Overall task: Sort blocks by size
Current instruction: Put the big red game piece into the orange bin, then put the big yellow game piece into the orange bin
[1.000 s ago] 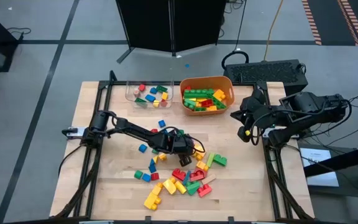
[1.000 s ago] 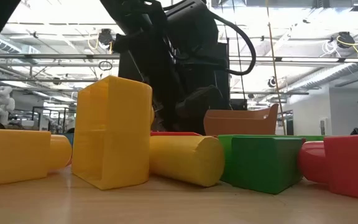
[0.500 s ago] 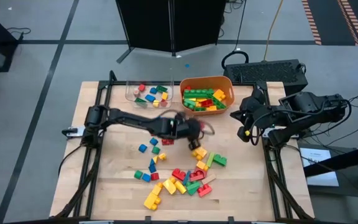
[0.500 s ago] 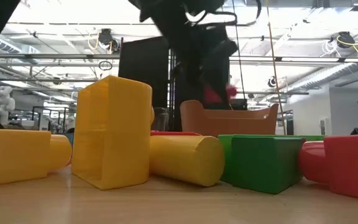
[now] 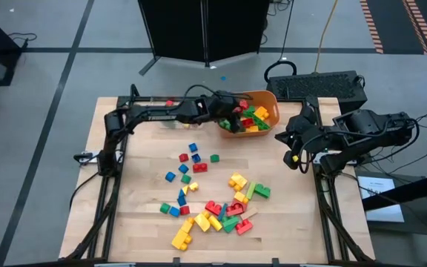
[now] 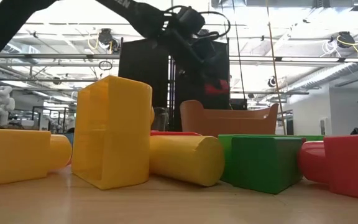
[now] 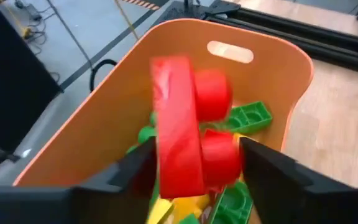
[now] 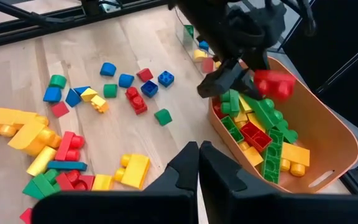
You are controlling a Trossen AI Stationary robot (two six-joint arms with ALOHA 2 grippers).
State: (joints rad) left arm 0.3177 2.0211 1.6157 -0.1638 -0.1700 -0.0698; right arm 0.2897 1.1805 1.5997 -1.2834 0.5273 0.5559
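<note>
Your left gripper [image 5: 237,113] hangs over the orange tub [image 5: 267,97], its fingers standing apart with a red studded brick [image 7: 188,124] between them; whether they actually grip it, you cannot tell. Below it the tub holds green, yellow and red blocks [image 8: 260,134]. More blocks [image 5: 221,211] lie scattered on the table [image 5: 288,215] in front of the tub. Your right gripper [image 8: 199,149] waits clenched and empty beside the tub's right end
</note>
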